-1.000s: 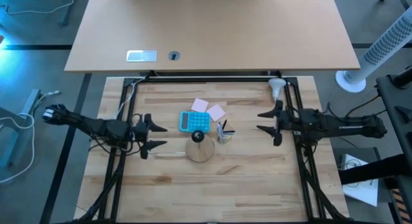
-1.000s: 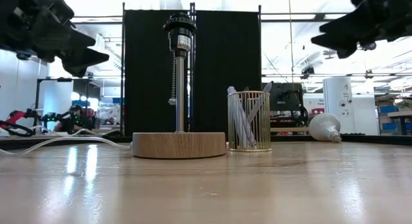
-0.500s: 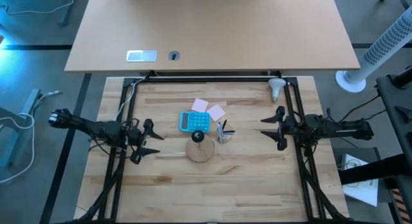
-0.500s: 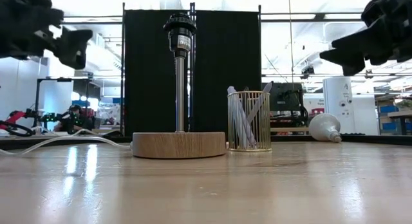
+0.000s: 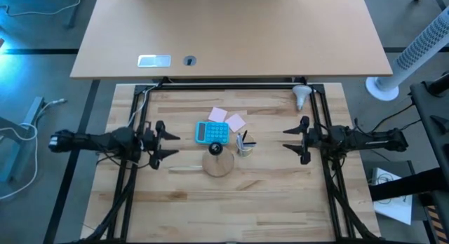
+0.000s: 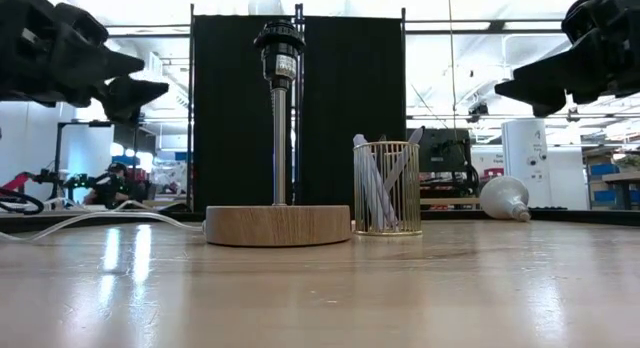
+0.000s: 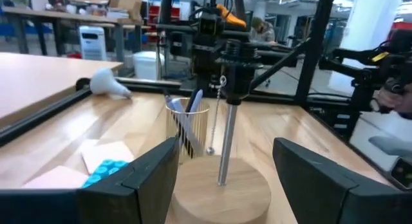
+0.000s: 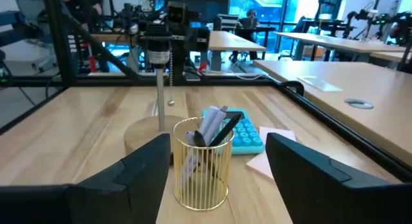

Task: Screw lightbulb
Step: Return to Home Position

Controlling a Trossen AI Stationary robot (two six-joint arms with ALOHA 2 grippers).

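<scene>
The frosted white lightbulb (image 5: 302, 95) lies on its side at the table's far right corner, also in the low view (image 6: 505, 198) and the left wrist view (image 7: 106, 85). The round wooden lamp base (image 5: 217, 162) stands mid-table, and its upright rod carries a black socket (image 6: 279, 40). My left gripper (image 5: 168, 144) hovers open left of the base, pointing level at it (image 7: 225, 147). My right gripper (image 5: 286, 138) hovers open to the right and faces the base (image 8: 217, 143). Both hold nothing.
A gold wire pen cup (image 5: 244, 147) stands just right of the lamp base, with a blue calculator (image 5: 212, 132) and pink notes (image 5: 228, 118) behind it. A white cable (image 6: 100, 220) runs from the base toward the left. Black frame rails (image 5: 319, 111) line both table sides.
My right gripper has sunk lower and drawn back a little toward the table's right edge, still pointing level. My left arm has hardly moved, its gripper staying left of the lamp base. Nothing on the table has moved.
</scene>
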